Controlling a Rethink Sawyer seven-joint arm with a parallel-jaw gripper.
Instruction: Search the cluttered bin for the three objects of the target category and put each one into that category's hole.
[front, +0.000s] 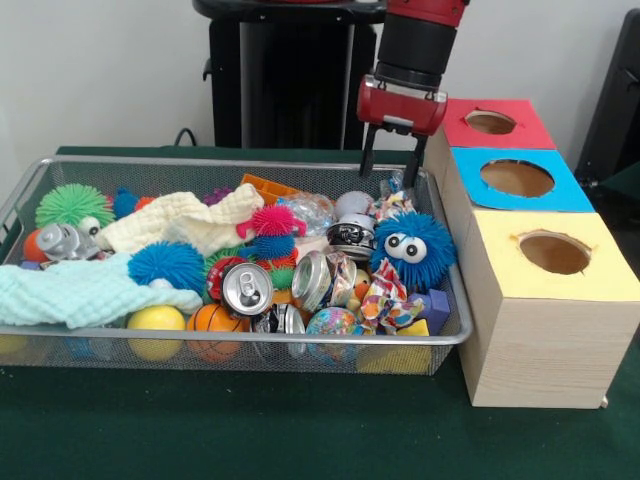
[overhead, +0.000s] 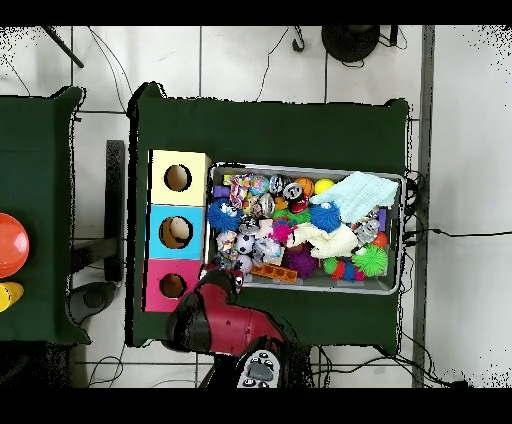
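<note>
Three topped boxes beside a crowded bin (front: 440, 335) on the green bench (front: 250, 430); red-surround hole (front: 490, 122) farthest from the front camera, next to the blue-topped hole (front: 517, 178). Fingers (front: 392, 158) spread apart and empty, poised over the bin's far corner nearest the red box, just above a crinkled wrapper (front: 392, 200). Likely faults: fingers striking the thick rim or snagging mesh on descent; closing on two neighbours at once, given cans (front: 247, 288), spiky balls (front: 166, 265) and cloth (front: 85, 290) packed touching; release over the blue hole, close alongside.
</note>
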